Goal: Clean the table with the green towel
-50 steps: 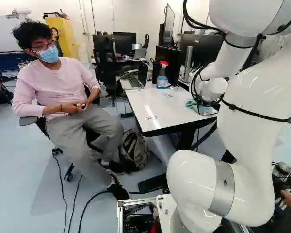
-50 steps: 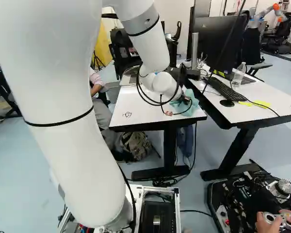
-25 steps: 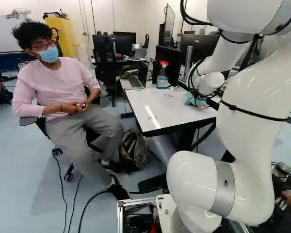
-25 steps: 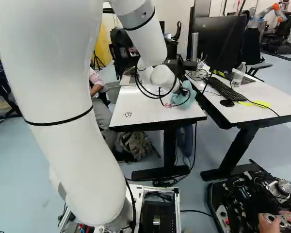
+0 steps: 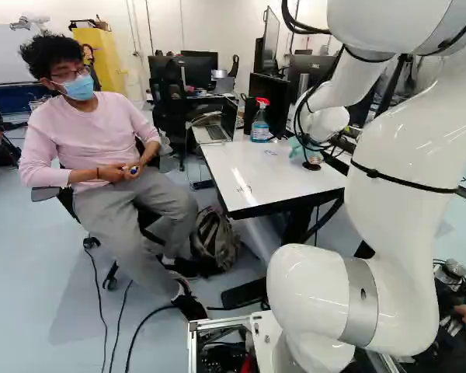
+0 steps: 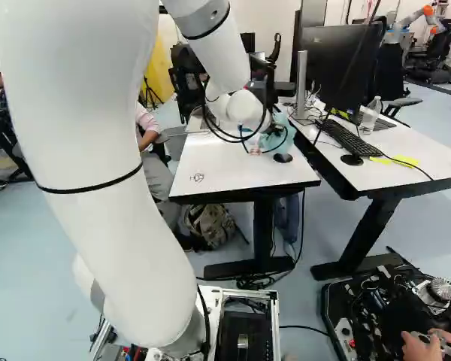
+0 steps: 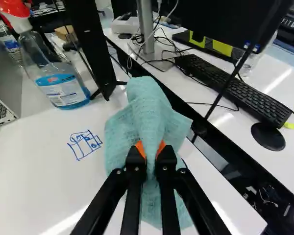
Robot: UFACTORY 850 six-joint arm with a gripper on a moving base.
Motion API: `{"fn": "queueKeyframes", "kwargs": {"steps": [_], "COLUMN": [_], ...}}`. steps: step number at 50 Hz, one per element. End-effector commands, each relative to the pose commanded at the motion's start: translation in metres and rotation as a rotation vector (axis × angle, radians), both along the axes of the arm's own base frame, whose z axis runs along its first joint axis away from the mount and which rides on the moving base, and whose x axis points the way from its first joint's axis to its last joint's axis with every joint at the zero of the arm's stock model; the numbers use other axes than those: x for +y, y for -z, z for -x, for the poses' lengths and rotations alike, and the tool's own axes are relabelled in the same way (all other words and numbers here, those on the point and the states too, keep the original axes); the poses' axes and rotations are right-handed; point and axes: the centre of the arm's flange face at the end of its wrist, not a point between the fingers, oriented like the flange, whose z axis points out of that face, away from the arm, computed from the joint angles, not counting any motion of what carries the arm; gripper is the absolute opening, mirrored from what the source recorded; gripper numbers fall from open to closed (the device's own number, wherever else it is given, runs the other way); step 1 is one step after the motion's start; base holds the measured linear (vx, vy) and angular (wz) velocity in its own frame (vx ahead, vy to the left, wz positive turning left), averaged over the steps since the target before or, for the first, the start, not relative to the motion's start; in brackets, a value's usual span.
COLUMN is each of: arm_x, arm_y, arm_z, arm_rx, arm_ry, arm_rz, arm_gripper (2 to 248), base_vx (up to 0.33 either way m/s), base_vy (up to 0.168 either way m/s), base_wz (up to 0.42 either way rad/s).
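In the right base view, my gripper is partly hidden by the wrist and cables, low over the far part of the white table. The blue-green towel hangs from it. The wrist view shows my gripper shut on the towel, its folded middle pinched between the orange pads and loose cloth spread around them. A blue drawing is on the tabletop beside the towel. Dark marks are nearer the table's front edge in the left base view.
A spray bottle and laptop stand on the same table. A black disc sits near the towel. Across a gap, a second table holds a keyboard, mouse and monitor. A seated person is left of the table.
The arm has carried the towel away from the table's front edge, leftward in both base views. The black disc is now uncovered. The base has not moved.
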Motion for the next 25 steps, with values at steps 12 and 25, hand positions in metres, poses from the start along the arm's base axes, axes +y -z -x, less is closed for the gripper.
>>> {"fn": "queueKeyframes", "kwargs": {"steps": [12, 25], "arm_x": [0.013, 0.033], "arm_y": [-0.008, -0.008], "arm_z": [-0.014, -0.025], "arm_rx": [-0.017, -0.018], "arm_ry": [-0.033, -0.074], "arm_rz": [0.007, 0.007], "arm_gripper": [39, 39], "base_vx": [0.0, 0.0], "base_vy": [0.0, 0.0], "base_wz": [0.0, 0.0]}}
